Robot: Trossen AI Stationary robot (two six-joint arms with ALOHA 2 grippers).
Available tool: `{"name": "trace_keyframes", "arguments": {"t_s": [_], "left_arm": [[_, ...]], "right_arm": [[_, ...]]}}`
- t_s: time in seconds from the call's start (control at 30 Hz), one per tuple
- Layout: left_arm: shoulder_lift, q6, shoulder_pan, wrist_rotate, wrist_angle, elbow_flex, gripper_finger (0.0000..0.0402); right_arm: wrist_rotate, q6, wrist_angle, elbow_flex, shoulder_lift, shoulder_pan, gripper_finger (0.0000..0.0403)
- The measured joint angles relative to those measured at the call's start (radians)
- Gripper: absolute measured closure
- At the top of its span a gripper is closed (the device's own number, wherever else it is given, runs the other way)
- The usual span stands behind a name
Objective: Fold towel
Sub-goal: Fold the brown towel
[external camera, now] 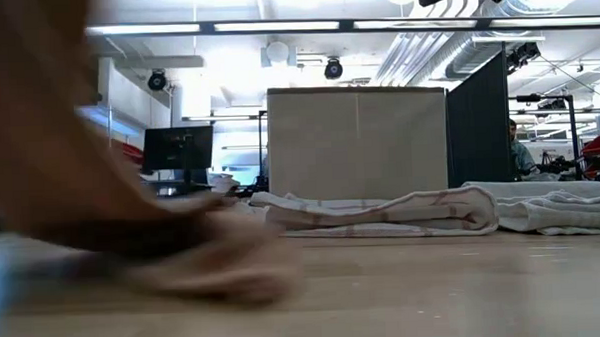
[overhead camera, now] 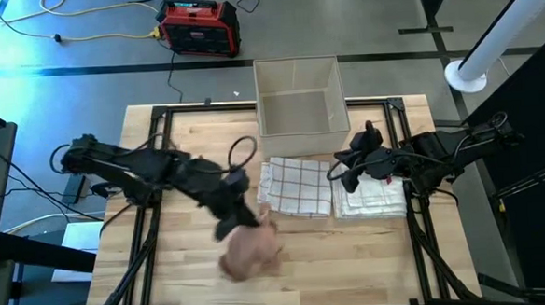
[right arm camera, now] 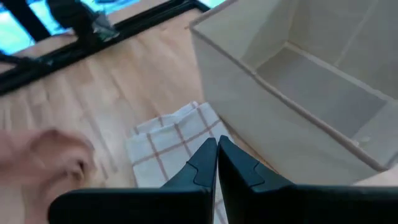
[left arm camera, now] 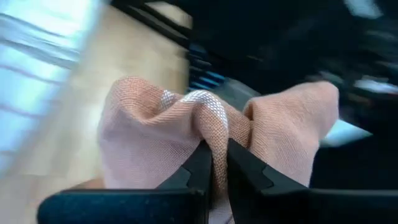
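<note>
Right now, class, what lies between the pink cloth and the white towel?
In the high view, a folded red-checked white towel lies between the pink cloth and plain white towel.

Coarse-woven pink cloth towel (left arm camera: 155, 137), pale wood-grain table (overhead camera: 353, 260), checked cotton towel (overhead camera: 295, 184), matt fabric bin (overhead camera: 298, 95)

Robotics lab — exposed ceiling ducts (external camera: 446, 53), partition (external camera: 476, 122), monitor (external camera: 177, 150), red power unit (overhead camera: 199, 26)
</note>
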Motion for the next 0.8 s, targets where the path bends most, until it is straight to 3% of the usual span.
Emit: {"name": "trace_keyframes", "arguments": {"t_s": [0.07,0.17,0.43,0.6,0.67,0.8], "left_arm": [[0.025,0.002,0.041,-0.067,-0.062,0.000,0.0350],[0.060,0.026,0.103,-0.089,-0.156,0.000,0.0314],[0.148,0.139,0.225,0.009,-0.476,0.000,0.0218],[0.142,0.226,0.232,-0.122,-0.743,-0.005,0.0204],[0.114,0.229,0.211,-0.112,-0.739,-0.039,0.0206],[0.024,0.172,0.127,-0.062,-0.526,-0.159,0.0210]], "right_arm": [[-0.001,0.025,0.000,0.000,0.000,0.000,0.0403],[-0.011,0.070,0.000,0.000,0.000,0.000,0.0403],[-0.084,0.147,0.000,0.000,0.030,0.014,0.0402],[-0.195,0.122,0.045,0.000,0.119,0.040,0.0402],[-0.215,0.109,0.065,0.000,0.168,0.062,0.0402],[-0.221,0.136,0.079,0.000,0.255,0.097,0.0402]]}}
